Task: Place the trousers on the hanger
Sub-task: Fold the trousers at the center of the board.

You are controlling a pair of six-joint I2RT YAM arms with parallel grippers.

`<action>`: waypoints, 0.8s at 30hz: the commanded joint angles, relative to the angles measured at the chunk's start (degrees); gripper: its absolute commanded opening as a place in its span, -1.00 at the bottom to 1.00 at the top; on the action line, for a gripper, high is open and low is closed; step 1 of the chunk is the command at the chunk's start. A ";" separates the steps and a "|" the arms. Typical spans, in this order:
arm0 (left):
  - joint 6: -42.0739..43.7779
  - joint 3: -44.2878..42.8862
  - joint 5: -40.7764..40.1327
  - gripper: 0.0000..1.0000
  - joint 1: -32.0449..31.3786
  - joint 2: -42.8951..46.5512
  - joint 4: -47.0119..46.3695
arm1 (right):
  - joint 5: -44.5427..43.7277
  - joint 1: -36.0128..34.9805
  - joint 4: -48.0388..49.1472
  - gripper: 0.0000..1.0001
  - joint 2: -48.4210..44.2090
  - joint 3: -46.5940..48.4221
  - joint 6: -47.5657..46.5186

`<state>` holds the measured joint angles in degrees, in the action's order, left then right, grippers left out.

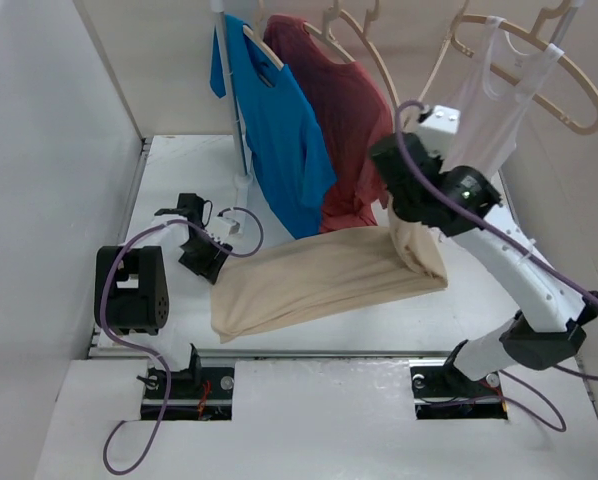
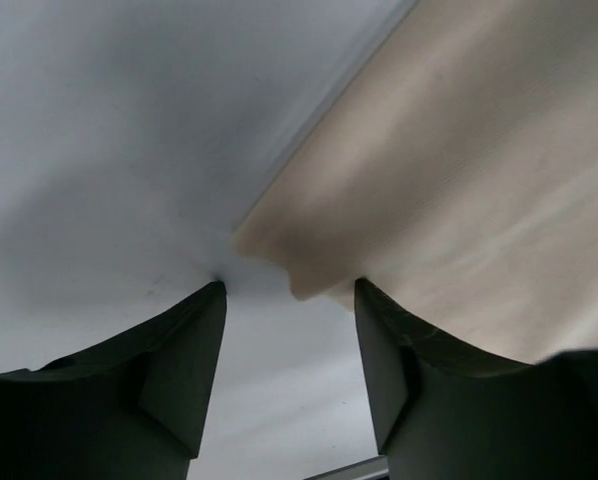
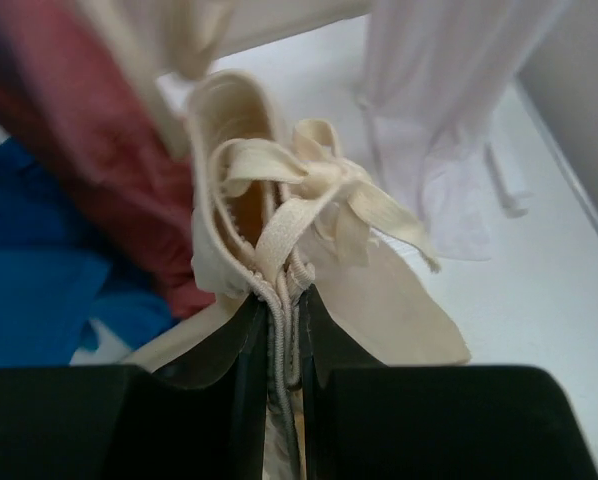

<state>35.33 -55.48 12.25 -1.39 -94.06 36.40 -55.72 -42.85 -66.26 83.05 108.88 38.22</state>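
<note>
The left gripper (image 1: pixel 205 256) (image 2: pixel 289 300) sits low over the white table (image 1: pixel 179 170) (image 2: pixel 99 150), its dark jaws spread wide. A folded corner of the long beige-tan fabric trousers (image 1: pixel 319 275) (image 2: pixel 459 180) (image 3: pixel 249 180) lies just ahead of the gap, nearer the right-hand finger and not gripped. Left of the jaws the tabletop is bare up to the side wall.

From that corner the trousers stretch rightward across the table, the near edge running close to the table's front rail, then rise in a bunched column to the right gripper (image 1: pixel 403 212) (image 3: pixel 279 310). Its jaws are pressed together on the waistband, pinching the zip seam. The drawstring ties and the open waist stand up just beyond the fingertips.

Behind the cloth hang a blue T-shirt (image 1: pixel 279 130) (image 3: pixel 39 290) and a dull red T-shirt (image 1: pixel 344 130) (image 3: pixel 79 150). The pale wooden loop-shaped hanger (image 1: pixel 383 70) hangs above the right jaws and slightly to their left, in front of the red shirt. Right of the jaws a white vest (image 1: pixel 489 110) (image 3: pixel 449 110) hangs on a like hanger, close to the wrist, with bare table below it.
</note>
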 commanded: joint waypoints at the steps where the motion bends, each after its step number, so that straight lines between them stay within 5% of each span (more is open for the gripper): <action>1: -2.46 3.10 -4.60 0.00 0.07 -1.56 -3.26 | -4.13 -8.54 -2.14 -1.00 2.55 4.23 5.73; 8: -3.51 3.80 -5.22 -0.11 -0.46 -4.46 -5.46 | 15.89 -19.63 20.16 -1.00 10.11 3.36 -7.10; 15: -3.52 4.33 -5.22 -0.13 -0.46 -4.46 -5.99 | 28.12 -22.01 25.65 -1.00 20.92 5.73 -10.88; 24: -5.36 4.86 -7.33 -0.13 2.44 -3.41 -6.00 | 35.95 -23.07 32.07 -1.00 22.16 0.02 -15.19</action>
<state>30.94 -54.72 6.98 -0.91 -94.26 32.88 -22.39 -65.04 -41.56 107.70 109.49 25.52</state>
